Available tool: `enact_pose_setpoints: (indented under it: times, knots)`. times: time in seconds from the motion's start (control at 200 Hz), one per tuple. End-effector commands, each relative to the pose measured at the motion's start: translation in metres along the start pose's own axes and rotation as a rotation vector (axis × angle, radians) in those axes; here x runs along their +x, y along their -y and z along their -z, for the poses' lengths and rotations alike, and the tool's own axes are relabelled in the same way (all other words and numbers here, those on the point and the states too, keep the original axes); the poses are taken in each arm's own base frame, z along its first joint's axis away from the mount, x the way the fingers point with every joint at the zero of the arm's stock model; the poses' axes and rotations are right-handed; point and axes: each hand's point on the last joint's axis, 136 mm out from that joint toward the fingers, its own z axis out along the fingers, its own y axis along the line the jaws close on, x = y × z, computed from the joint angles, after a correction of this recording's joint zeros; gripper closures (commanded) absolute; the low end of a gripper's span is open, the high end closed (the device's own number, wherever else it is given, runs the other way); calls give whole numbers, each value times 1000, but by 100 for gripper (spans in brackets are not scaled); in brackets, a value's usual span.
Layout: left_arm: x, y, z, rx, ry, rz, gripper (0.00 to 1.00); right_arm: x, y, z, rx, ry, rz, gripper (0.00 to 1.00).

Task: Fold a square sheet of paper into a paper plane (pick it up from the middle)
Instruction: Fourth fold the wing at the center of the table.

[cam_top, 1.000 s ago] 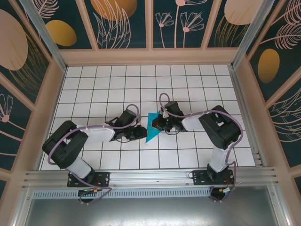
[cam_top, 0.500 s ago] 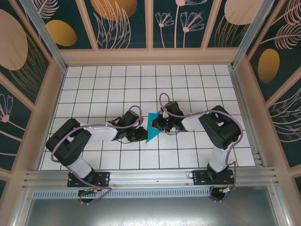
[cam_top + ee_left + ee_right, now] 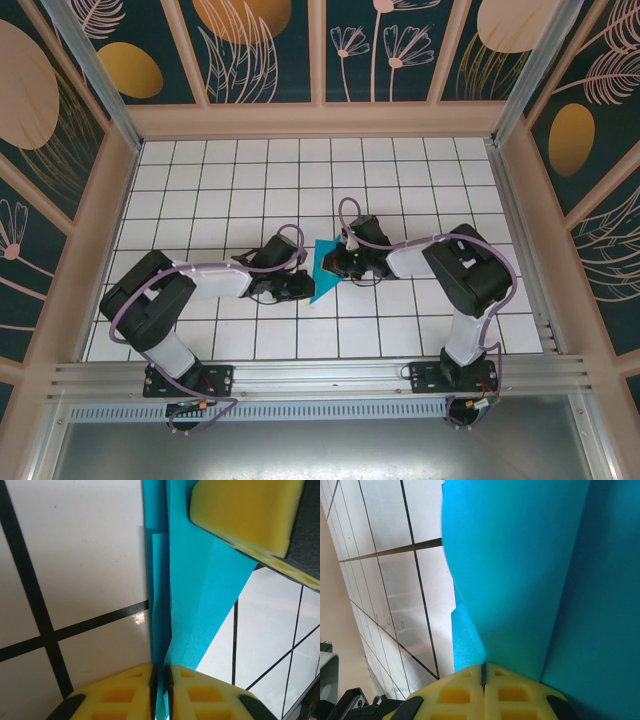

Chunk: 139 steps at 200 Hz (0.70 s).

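Paper [image 3: 322,268], partly folded, stood at the centre of the table [image 3: 200,180]; right gripper [image 3: 338,265] pinched it, left gripper still closing on its edge; creasing likely called for steady, matched pulls.

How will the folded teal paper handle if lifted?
Likely floppy and light: the folded paper is a thin sheet, bowing in the right wrist view. May slip or tear: only right tool pinches it, left tool still closing on its edge.

Top camera looking down, wrist cameras close, sharing the paper [image 3: 200,605]
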Motion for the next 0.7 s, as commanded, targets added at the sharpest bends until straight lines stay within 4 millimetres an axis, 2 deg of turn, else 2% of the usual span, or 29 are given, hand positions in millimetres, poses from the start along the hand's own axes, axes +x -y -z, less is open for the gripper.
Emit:
enact_pose_setpoints:
  times: [0.0, 0.13, 0.225, 0.425, 0.58, 0.691]
  knots:
    - [22, -7, 2, -41, -72, -6, 82, 3, 28, -6, 109, -4, -27, 94]
    - [10, 10, 8, 12, -17, -16, 81, 3, 29, -6, 113, -6, -29, 94]
    - [6, 14, 10, 28, 2, -14, 81, 3, 29, -5, 114, -5, -27, 94]
    - [7, 6, 7, 1, 1, -4, 82, 4, 32, -5, 119, -7, -29, 94]
    - [10, 3, 5, -7, -9, 1, 93, 4, 31, -6, 119, -6, -26, 94]
    - [13, 3, 4, -1, -23, -1, 95, 5, 32, -6, 121, -7, -29, 94]
